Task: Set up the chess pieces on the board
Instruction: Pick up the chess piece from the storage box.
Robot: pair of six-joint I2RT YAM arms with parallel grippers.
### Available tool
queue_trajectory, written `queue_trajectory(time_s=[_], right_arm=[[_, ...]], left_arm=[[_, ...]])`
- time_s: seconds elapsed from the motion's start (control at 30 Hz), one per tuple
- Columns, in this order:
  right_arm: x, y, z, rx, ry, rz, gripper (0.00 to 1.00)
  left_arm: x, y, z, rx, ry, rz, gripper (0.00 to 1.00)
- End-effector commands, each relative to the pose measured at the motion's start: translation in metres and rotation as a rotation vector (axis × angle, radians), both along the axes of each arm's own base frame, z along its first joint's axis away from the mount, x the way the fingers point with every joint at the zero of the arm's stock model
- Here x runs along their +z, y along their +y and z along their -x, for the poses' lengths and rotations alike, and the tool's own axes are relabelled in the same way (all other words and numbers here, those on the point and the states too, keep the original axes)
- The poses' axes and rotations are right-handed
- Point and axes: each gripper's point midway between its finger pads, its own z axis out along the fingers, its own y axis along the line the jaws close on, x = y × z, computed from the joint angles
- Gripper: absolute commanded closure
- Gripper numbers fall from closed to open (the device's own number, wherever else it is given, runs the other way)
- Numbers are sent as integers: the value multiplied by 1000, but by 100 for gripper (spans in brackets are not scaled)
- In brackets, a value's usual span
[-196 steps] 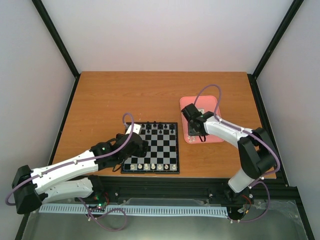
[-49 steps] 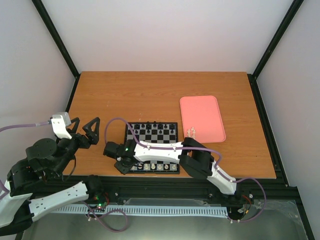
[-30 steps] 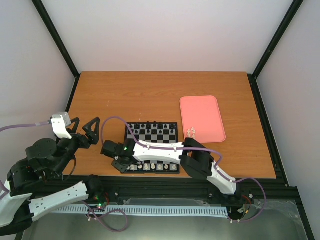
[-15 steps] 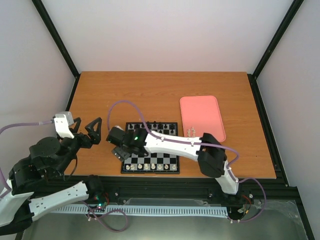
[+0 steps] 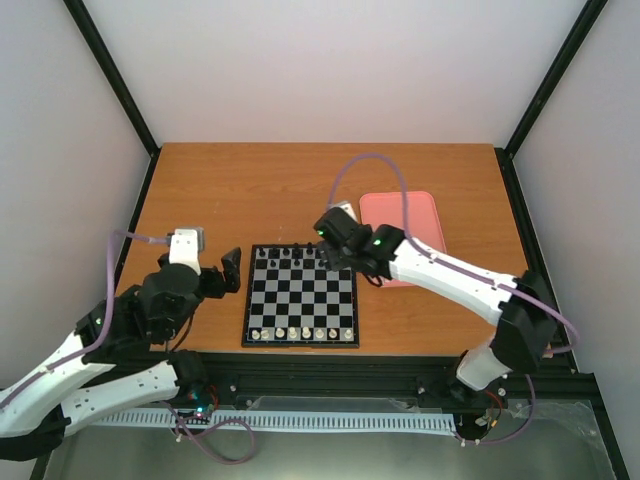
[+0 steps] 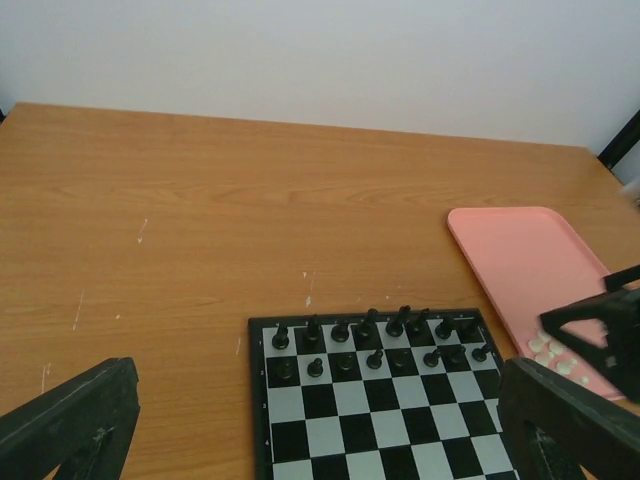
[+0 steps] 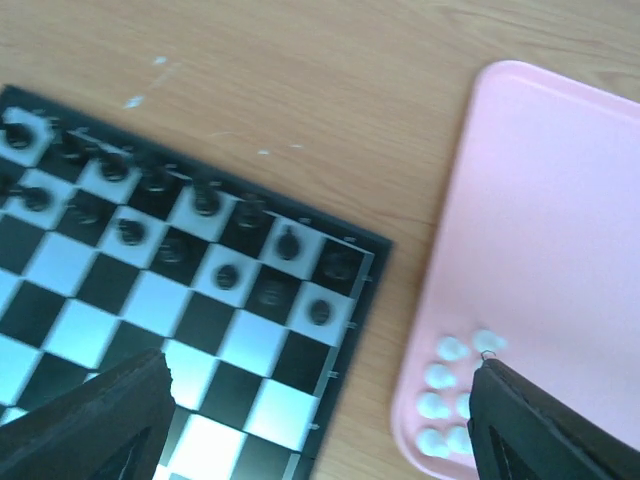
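Over the board's [image 5: 300,300] far corner your right pincer [image 5: 337,240] gapes wide — left pincer [image 6: 315,372] too. Only wrist views show the tray's [image 7: 560,200] chess pieces [image 7: 440,378].

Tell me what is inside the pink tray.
A small cluster of cream-white chess pieces lies in the near-left corner of the pink tray; the visible rest is bare. The right arm covers that corner from above, and wrist views show only part, so no count.
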Motion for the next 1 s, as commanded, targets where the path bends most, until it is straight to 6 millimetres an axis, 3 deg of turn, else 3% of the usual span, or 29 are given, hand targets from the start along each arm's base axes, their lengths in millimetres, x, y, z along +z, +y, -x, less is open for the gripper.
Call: queue_trajectory(time_s=[0.0,0.2,0.33,0.37,0.53,0.97], right_arm=[[1,-55,-13,-162,-23,15,9],[-38,-109,-20,-287,68,69,21],[-71,-132,-20,-344,145,83,49],[-76,-136,-21,-352,160,78,52],[-93,-145,-23,-353,204,68,58],[-118,-138,-13,-289,285,23,61]], left_arm=[[-7,-3,-5,32,0,46,0],[-36,-15,-17,69,45,-19,0],[-50,-22,-23,80,48,-19,0],[-52,-23,-24,84,46,-19,0],[-62,-25,-28,100,55,-57,0],[-79,-24,-34,148,72,-131,0]])
